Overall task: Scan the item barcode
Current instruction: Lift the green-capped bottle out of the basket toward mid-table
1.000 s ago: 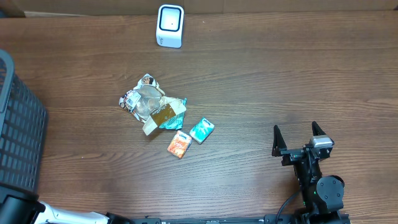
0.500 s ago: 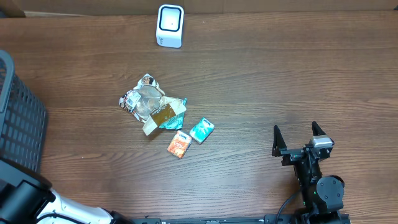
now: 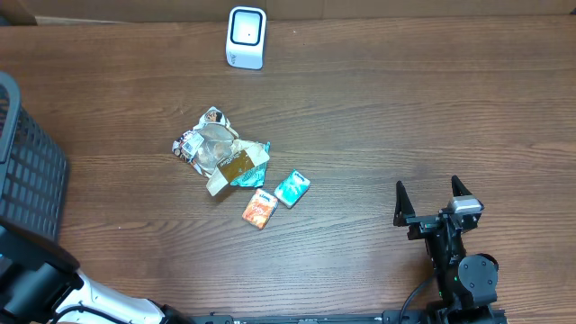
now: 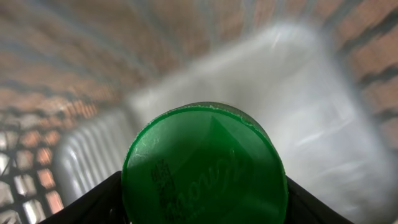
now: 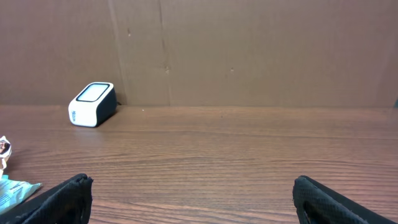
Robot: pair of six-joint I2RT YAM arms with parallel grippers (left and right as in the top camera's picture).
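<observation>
A round green lid with raised lettering (image 4: 208, 165) fills the left wrist view, the top of an item whose body is hidden under it. My left gripper (image 4: 205, 208) is shut on it, a black finger on each side. Blurred basket mesh (image 4: 37, 168) lies behind. In the overhead view the left arm's body shows, at the bottom left corner. The white barcode scanner (image 3: 246, 37) stands at the table's far edge, also seen by the right wrist as the scanner (image 5: 92, 104). My right gripper (image 3: 432, 193) rests open and empty at the near right.
A dark mesh basket (image 3: 27, 171) stands at the left edge. Crumpled snack packets (image 3: 216, 148), a teal packet (image 3: 292, 188) and an orange packet (image 3: 259, 209) lie mid-table. A brown cardboard wall (image 5: 249, 50) runs behind the scanner.
The left arm's dark body has come further into the overhead view at the bottom left corner, by the basket. The right arm and the packets have not moved.
</observation>
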